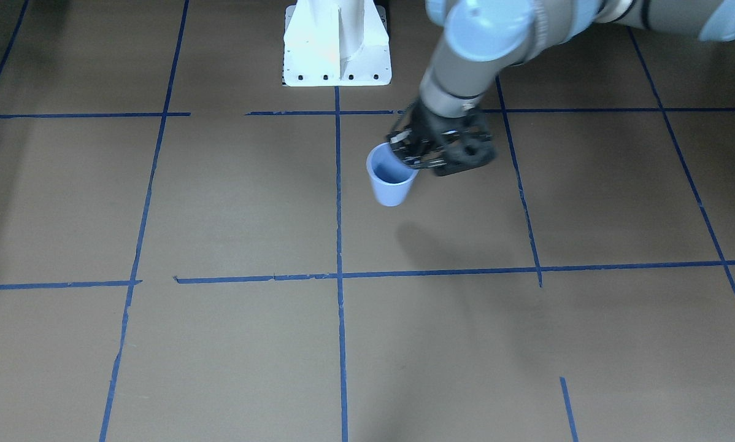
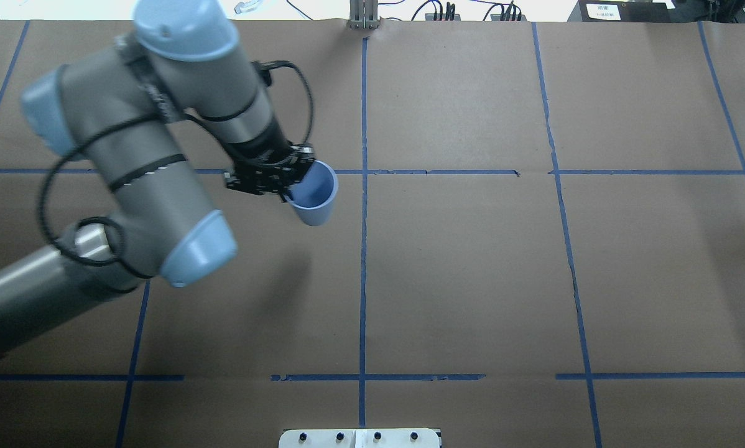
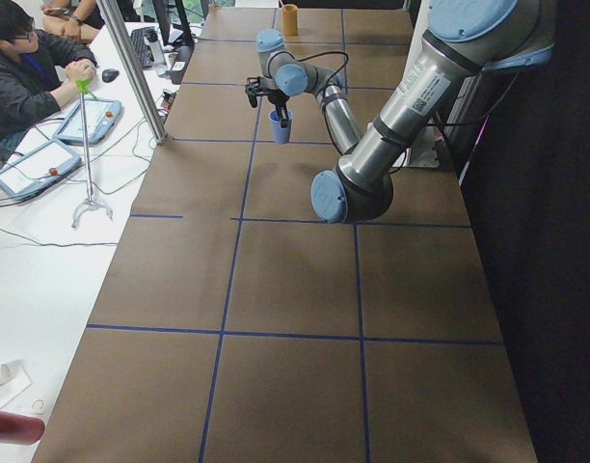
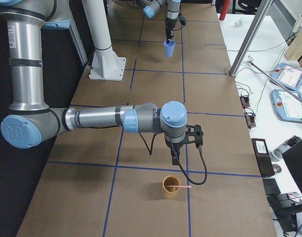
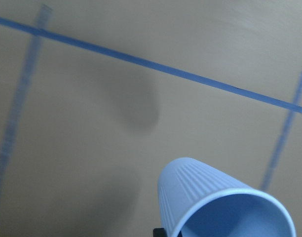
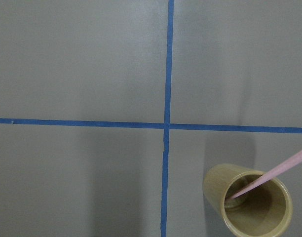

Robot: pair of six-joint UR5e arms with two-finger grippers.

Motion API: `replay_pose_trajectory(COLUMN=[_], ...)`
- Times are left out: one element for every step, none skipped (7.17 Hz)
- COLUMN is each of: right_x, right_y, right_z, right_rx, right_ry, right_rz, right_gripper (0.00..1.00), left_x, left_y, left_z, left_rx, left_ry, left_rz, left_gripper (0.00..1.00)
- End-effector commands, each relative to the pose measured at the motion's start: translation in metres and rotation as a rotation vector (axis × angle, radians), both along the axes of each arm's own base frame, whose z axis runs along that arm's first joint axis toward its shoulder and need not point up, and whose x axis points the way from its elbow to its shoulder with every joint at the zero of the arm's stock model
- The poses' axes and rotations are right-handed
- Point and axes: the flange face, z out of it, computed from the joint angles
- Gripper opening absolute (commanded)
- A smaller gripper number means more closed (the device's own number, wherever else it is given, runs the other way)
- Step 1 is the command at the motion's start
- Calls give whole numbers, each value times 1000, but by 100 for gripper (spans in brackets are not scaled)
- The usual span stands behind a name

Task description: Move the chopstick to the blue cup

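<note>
The pale blue ribbed cup (image 1: 392, 178) hangs tilted above the brown table, its rim pinched by my left gripper (image 1: 411, 156). The cup also shows in the overhead view (image 2: 313, 198), the left wrist view (image 5: 215, 202) and the right side view (image 4: 169, 49). A thin pink chopstick (image 6: 269, 177) leans in a tan cylindrical cup (image 6: 247, 205) on the table, its tip sticking out over the rim (image 4: 183, 187). My right gripper (image 4: 174, 159) hangs just above and behind that tan cup. I cannot tell whether it is open or shut.
The robot's white base (image 1: 337, 49) stands at the table's edge. Blue tape lines (image 2: 363, 249) cross the brown tabletop. A metal post (image 3: 131, 68) and an operator's desk with tablets (image 3: 44, 159) lie beyond the table's far side.
</note>
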Motion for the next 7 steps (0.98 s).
replay_pose_trajectory(right_x=[-1, -1, -1, -1, -1, -1, -1], right_y=[0, 0, 0, 0, 0, 0, 0], right_z=[0, -1, 0, 0, 0, 0, 0], right_rx=[-2, -1, -2, -2, -1, 0, 0], right_ry=[-8, -8, -8, -8, -8, -8, -8], right_rz=[1, 1, 1, 1, 0, -1, -1], right_gripper=[100, 100, 100, 100, 100, 100, 100], left_x=[64, 74, 77, 82, 88, 94, 102], left_y=[-16, -6, -3, 2, 7, 14, 19], left_z=[-10, -9, -9, -4, 2, 8, 10], left_rx=[20, 22, 22, 17, 11, 10, 24], left_ry=[35, 36, 36, 31, 23, 15, 18], left_rz=[0, 19, 25, 34, 45, 54, 57], left_gripper=[0, 0, 0, 0, 0, 0, 3])
